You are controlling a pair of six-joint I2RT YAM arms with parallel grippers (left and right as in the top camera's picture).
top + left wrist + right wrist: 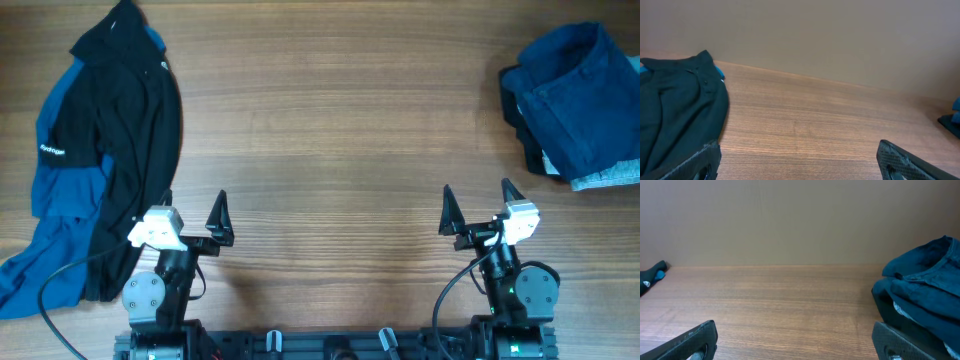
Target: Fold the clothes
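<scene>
Left gripper [192, 208]: jaws spread wide, nothing between them. Sits at the near edge of the table [330, 120], left of centre.
Left fingers [704, 161]: both tips sit low in the wrist view with wood grain between them. The left one stands in front of dark jacket cloth; can't tell if it touches.
Right gripper [479, 200]: jaws spread wide, holding nothing. Near edge, right of centre, close to the pile.
Right fingers [695, 337]: both tips at the bottom of the wrist view, wood between them. The right-hand tip shows just in front of the pile.
Jacket [130, 120]: black with royal-blue panels, on the left side of the table. Lies loose and crumpled from the far left down to the near-left corner, not folded.
Logo [52, 152]: small, white, on the jacket's outer left side.
Shorts [580, 85]: dark navy, bunched in a heap at the far right, on top of the pile. Partly cut off by the frame edge.
Jeans [608, 178]: pale blue strip poking out under the shorts on the near side. Probably denim, but too little shows to be sure.
Dark layer [518, 105]: black cloth under the shorts on the pile's left side.
Cable [60, 285]: black, loops from the left arm's base over the jacket's blue lower part.
</scene>
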